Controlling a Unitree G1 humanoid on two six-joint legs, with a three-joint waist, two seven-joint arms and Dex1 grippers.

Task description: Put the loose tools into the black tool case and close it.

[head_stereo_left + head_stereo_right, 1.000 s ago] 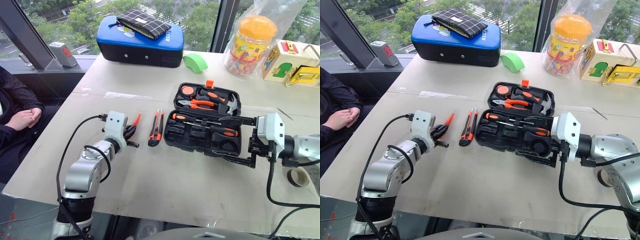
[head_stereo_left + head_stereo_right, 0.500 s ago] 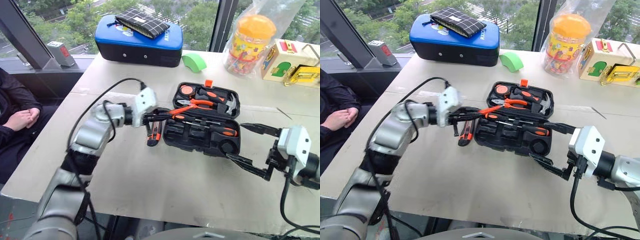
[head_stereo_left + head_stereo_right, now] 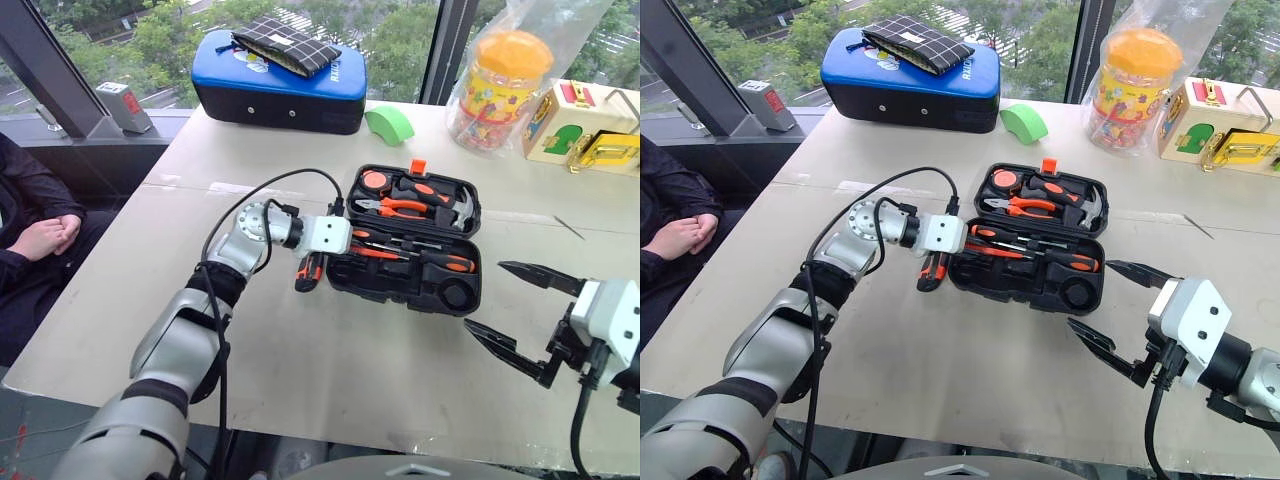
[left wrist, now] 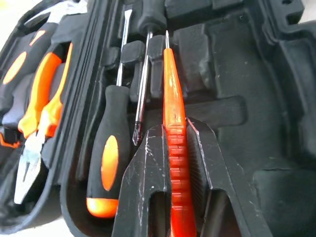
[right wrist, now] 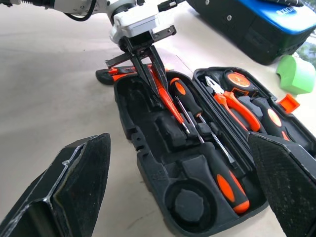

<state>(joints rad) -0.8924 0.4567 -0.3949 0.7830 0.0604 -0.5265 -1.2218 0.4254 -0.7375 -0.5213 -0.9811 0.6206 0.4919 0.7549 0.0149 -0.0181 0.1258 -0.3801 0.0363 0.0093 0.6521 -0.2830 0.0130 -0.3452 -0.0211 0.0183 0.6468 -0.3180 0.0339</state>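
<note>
The black tool case (image 3: 395,285) lies open in the middle of the table. My left gripper (image 3: 352,247) is shut on a slim orange screwdriver (image 4: 173,103) and holds it just over the case's lower half, tip pointing along the slots. Two screwdrivers with black-and-orange handles (image 4: 107,158) lie in slots beside it. The orange-and-black utility knife (image 3: 307,272) rests on the table left of the case, partly hidden by that gripper. My right gripper (image 3: 486,296) hovers wide open and holding nothing, near the table's front right, apart from the case.
Orange-handled pliers (image 3: 402,207) and a hammer (image 3: 457,206) sit in the case lid. At the back stand a blue-topped case (image 3: 280,85), a green piece (image 3: 390,125), a bagged toy jar (image 3: 505,85) and a wooden toy box (image 3: 585,125). A person (image 3: 35,235) sits left of the table.
My left gripper carried the slim orange screwdriver from the table left of the knife rightwards over the case. My right gripper drew back from the case toward the front right.
</note>
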